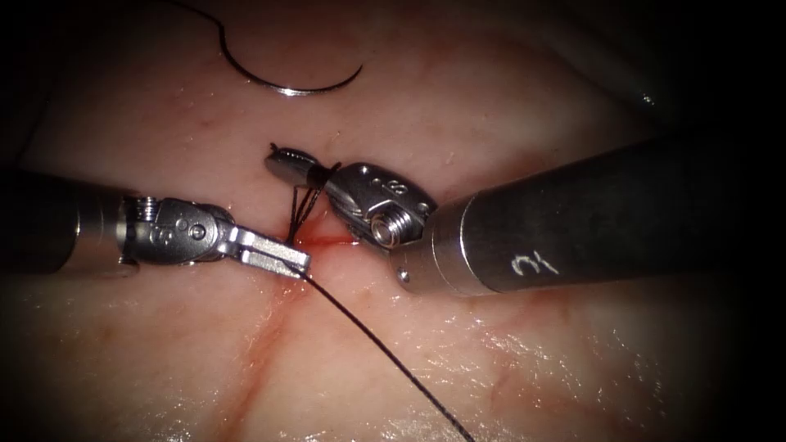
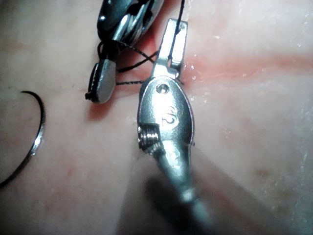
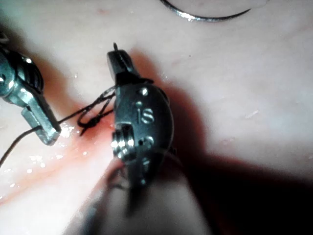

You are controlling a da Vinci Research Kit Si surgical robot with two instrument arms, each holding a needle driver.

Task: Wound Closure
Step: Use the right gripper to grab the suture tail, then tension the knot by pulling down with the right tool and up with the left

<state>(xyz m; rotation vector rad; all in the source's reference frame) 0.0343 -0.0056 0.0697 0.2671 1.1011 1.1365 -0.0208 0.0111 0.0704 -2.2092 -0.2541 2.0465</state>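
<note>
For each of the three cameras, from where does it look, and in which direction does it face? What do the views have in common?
Endoscope view: above and in front of the cut; the left tool and right tool meet over it, both shut on thread.
Left wrist view: near the left arm's wrist, looking along its shaft at its own jaws.
Right wrist view: near the right arm's wrist, looking at its own jaws holding a thread end.
Shared: every view shows both tools, the thread, and the needle lying free on the tissue, held by neither tool.

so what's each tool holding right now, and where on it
Left tool grips the long thread strand beside the cut. Right tool clamps the short thread end. The needle lies free on the tissue.
</note>
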